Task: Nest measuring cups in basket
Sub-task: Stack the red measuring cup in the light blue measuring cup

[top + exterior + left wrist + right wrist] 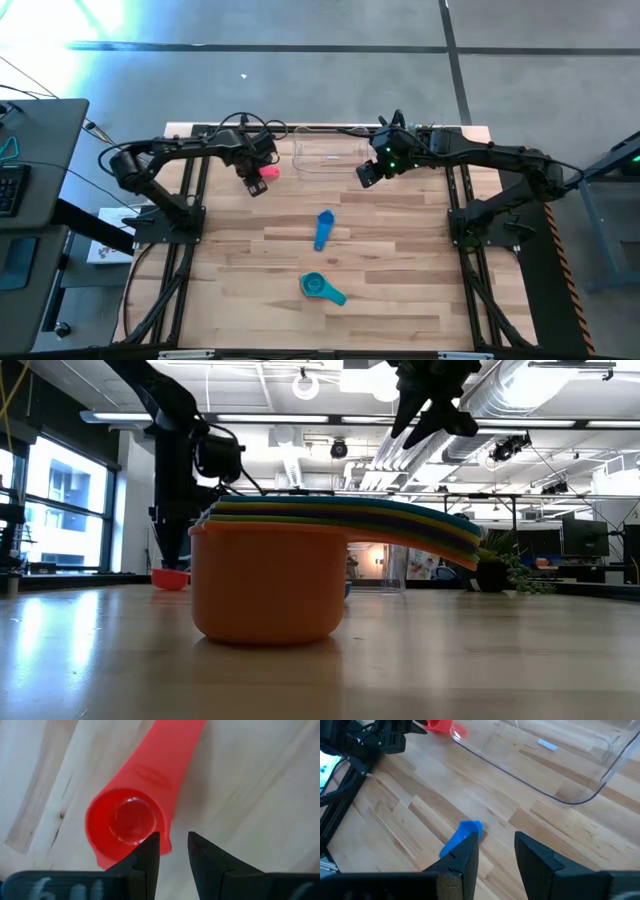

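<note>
Left gripper (173, 851) open, hovering over pink measuring cup (131, 822) at basket's (330, 155) 9 o'clock; right gripper (495, 851) open, empty, at basket's 3 o'clock.

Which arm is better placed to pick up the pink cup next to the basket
Left. The left gripper hangs directly over the pink cup, fingers open at the bowl's edge in its wrist view. The right gripper sits across the basket, open over bare wood.

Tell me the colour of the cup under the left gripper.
Pink-red; the measuring cup shows best in the left wrist view, just beyond the left gripper.
</note>
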Robot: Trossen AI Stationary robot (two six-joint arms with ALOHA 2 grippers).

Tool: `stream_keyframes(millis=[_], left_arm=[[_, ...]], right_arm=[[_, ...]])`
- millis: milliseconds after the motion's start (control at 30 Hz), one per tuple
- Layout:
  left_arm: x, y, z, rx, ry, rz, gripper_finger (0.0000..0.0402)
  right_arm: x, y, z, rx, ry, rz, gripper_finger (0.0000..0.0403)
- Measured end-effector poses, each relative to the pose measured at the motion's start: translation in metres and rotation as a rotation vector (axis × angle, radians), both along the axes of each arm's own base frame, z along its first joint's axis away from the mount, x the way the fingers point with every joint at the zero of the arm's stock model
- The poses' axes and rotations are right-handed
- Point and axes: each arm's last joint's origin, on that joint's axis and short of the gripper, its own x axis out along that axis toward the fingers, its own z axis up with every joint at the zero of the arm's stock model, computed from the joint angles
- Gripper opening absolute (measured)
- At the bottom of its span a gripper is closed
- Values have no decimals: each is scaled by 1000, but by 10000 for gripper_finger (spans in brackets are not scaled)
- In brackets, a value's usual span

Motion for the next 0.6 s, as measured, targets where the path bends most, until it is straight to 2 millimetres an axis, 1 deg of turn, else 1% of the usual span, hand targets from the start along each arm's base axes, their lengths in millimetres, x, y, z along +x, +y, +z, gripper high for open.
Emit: stream_keyframes(millis=[267,600], left_arm=[[3,3,-3,47,8,-9,90],[3,3,-3,43,5,-10,90]], right_arm=[[0,0,0,8,-2,-10,119],[0,0,0,13,-3,-16,119]])
